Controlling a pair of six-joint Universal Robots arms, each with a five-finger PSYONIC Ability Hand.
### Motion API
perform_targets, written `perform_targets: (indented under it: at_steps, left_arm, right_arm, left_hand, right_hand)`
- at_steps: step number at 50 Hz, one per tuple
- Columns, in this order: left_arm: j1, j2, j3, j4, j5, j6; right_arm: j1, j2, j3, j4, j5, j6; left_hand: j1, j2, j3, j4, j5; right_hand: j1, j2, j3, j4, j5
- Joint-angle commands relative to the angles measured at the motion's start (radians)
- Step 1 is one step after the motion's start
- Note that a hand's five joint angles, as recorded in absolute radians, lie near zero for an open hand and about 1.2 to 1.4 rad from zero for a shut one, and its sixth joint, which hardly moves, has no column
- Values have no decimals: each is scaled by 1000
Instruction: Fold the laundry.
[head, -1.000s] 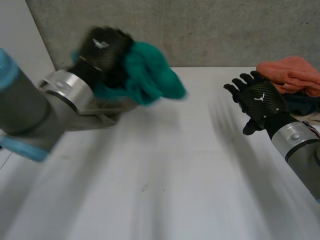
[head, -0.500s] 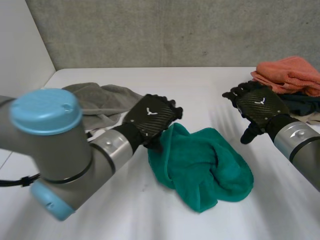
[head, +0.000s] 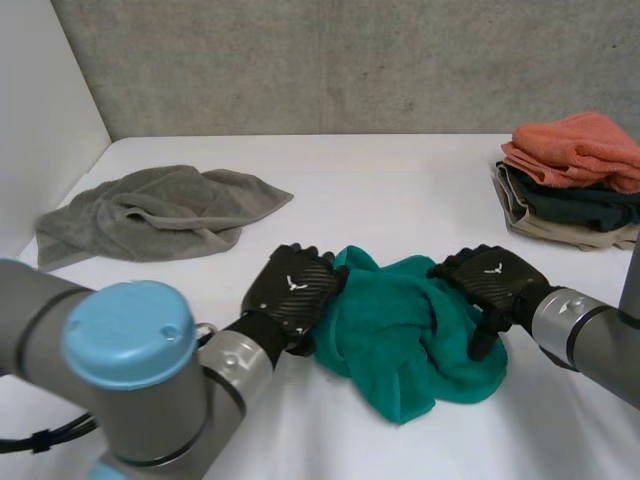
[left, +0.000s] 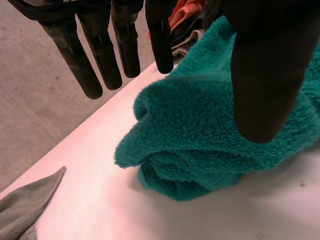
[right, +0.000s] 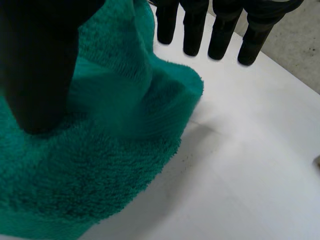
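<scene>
The crumpled teal terry towel (head: 410, 335) lies bunched in the middle of the white worktop (head: 380, 200), directly between the two arms. Its longer axis runs across from one arm to the other. The left robot hand (head: 295, 295) sits at the towel's left end and the right robot hand (head: 490, 282) at its right end, both about equally close. Each hand has straight fingers held apart from the thumb and grips nothing. In the wrist views the pile lies by each thumb.
</scene>
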Motion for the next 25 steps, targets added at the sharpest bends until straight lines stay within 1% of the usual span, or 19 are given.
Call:
perform_targets:
  at_steps: [1,2,5,6,7,9,12,14,16,17,18,20,21,24,25]
  left_arm:
    - [-48,-158,115,7,-10,12]
    - [-52,-187,138,7,-15,12]
    - [-54,-208,169,7,-33,10]
    - [-49,-211,190,11,-55,12]
    - [-48,-212,201,14,-67,13]
    - [-36,-212,229,23,-87,15]
    - [18,-214,316,48,-107,30]
    - [61,-214,411,62,-105,70]
    - [86,-206,483,74,-104,104]
    - [98,-203,522,80,-104,124]
    - [119,-201,590,97,-99,154]
    - [138,-198,649,118,-96,176]
    - [145,-195,672,132,-92,182]
    - [164,-169,723,194,-58,181]
    - [173,-154,718,215,-24,176]
  right_arm:
    - [5,37,-2,-75,3,6]
    - [5,42,-5,-80,1,6]
    - [5,49,-12,-85,-3,6]
    - [5,58,-19,-92,-3,-3]
    - [5,65,-25,-97,-3,-8]
    - [5,81,-66,-127,0,-17]
    - [8,91,-130,-167,7,-25]
    - [20,89,-212,-215,29,-20]
    - [37,86,-274,-255,55,-17]
    - [56,82,-326,-310,91,-16]
    - [64,81,-344,-345,108,-13]
    - [78,80,-370,-431,139,-8]
    - [84,71,-375,-524,159,-5]
    - [98,34,-368,-641,178,4]
    - [112,10,-354,-687,179,18]
  left_hand:
    - [61,66,59,76,81]
    - [233,237,230,247,252]
    - [615,620,612,630,634]
    - [860,865,858,875,880]
    - [932,937,930,947,952]
    - [933,937,930,947,952]
    - [933,937,930,947,952]
    - [933,937,930,947,952]
    - [933,937,930,947,952]
    - [933,937,930,947,952]
    - [933,937,930,947,952]
    - [933,937,930,947,952]
    - [933,937,930,947,952]
    - [933,937,930,947,952]
    - [933,937,930,947,952]
  right_hand:
    - [228,223,223,224,218]
    - [374,369,369,370,364]
    - [747,742,742,743,737]
    - [969,964,964,965,959]
    - [1099,1094,1094,1095,1089]
    - [1105,1100,1100,1101,1095]
    - [1105,1100,1100,1101,1095]
    - [1105,1100,1100,1101,1095]
    - [1105,1100,1100,1101,1095]
    - [1105,1100,1100,1101,1095]
    - [1105,1100,1100,1101,1095]
    - [1105,1100,1100,1101,1095]
    - [1105,1100,1100,1101,1095]
    - [1105,1100,1100,1101,1095]
    - [1105,1100,1100,1101,1095]
